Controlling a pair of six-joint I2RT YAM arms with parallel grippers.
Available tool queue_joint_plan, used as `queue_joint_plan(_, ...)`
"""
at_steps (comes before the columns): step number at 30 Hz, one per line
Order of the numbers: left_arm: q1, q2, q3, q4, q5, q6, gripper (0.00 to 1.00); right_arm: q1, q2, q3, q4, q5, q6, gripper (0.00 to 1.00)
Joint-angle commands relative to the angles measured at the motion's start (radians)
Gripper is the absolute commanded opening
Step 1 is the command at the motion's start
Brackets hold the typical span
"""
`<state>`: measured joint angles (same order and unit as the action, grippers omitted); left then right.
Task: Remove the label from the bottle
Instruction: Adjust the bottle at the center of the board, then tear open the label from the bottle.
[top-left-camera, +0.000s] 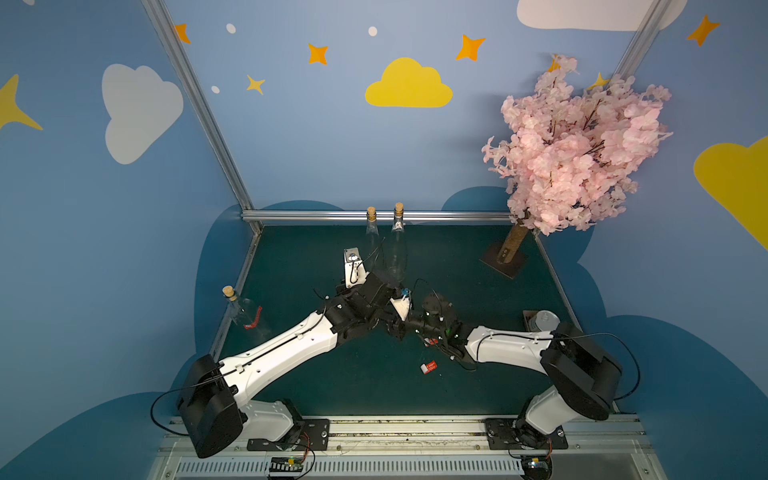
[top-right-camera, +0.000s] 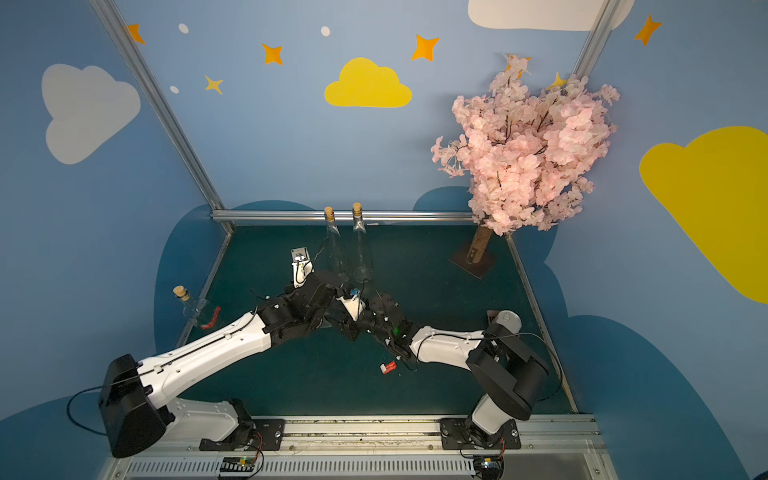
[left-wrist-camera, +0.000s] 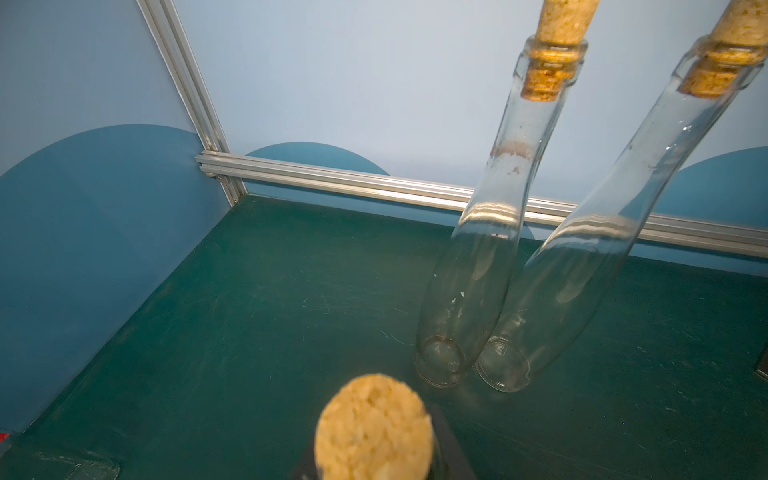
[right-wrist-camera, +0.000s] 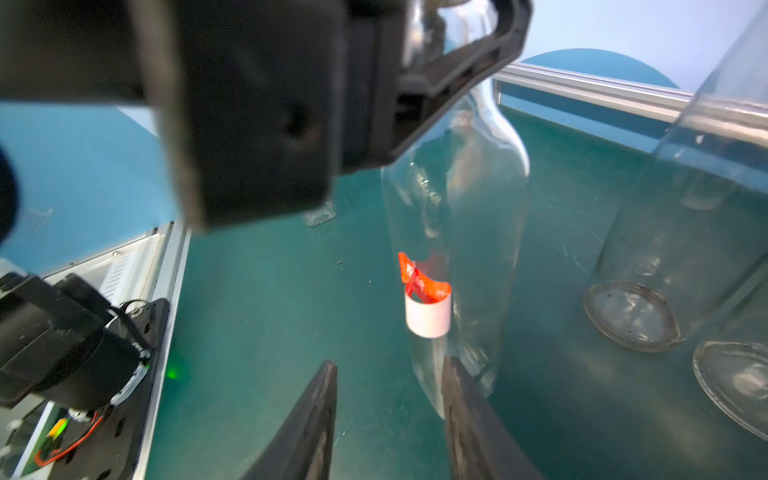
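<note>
in both top views the two wrists meet over the middle of the table (top-left-camera: 374, 395) and cover the held bottle almost wholly. neither gripper's jaws can be made out there.

the right wrist view fills that gap. the left gripper (right-wrist-camera: 451, 37), seen from beneath and blurred, is clamped around the neck of the held bottle (right-wrist-camera: 465, 199). the bottle's clear body runs toward the camera and ends just beside one finger of the right gripper (right-wrist-camera: 390, 363), whose jaws stand apart with nothing between them.

a curled label (right-wrist-camera: 428, 309), white outside and red within, shows just beside the bottle's side, apart from those fingers. its red edge smears through the glass. whether it still sticks to the bottle or lies on the table behind, i cannot tell.

both top views show a red-and-white label scrap (top-left-camera: 429, 367) lying loose on the table near the right arm. i cannot tell whether it is the same piece.

the left wrist view gives only the held bottle's cork (left-wrist-camera: 374, 428), soft and cut off at the frame edge. beyond it a bare bottle (left-wrist-camera: 478, 270) and a second bare bottle (left-wrist-camera: 590, 270) stand corked, bases just beside each other. the first has a brownish smudge on its neck, too small to see from above.

a labelled bottle (top-left-camera: 245, 311) with a red band stands by the table's left edge. a grey round thing (top-left-camera: 544, 322) is half hidden behind the right arm.
</note>
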<state>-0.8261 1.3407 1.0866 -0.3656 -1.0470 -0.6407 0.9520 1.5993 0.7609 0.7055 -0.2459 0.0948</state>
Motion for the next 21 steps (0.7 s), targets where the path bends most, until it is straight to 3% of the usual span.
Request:
queue_joint_plan(1, -0.004, -0.025, 0.002, 0.034, -0.036, -0.010, 0.03, 0.007, 0.032, 0.014, 0.066, 0.033, 0.019, 0.48)
queue_joint_plan(8, -0.005, -0.028, -0.001, 0.037, -0.034, -0.007, 0.03, 0.017, 0.079, 0.053, 0.083, 0.047, 0.023, 0.49)
queue_joint_plan(21, -0.005, -0.026, -0.007, 0.053, -0.030, 0.010, 0.03, 0.019, 0.113, 0.086, 0.102, 0.052, 0.021, 0.43)
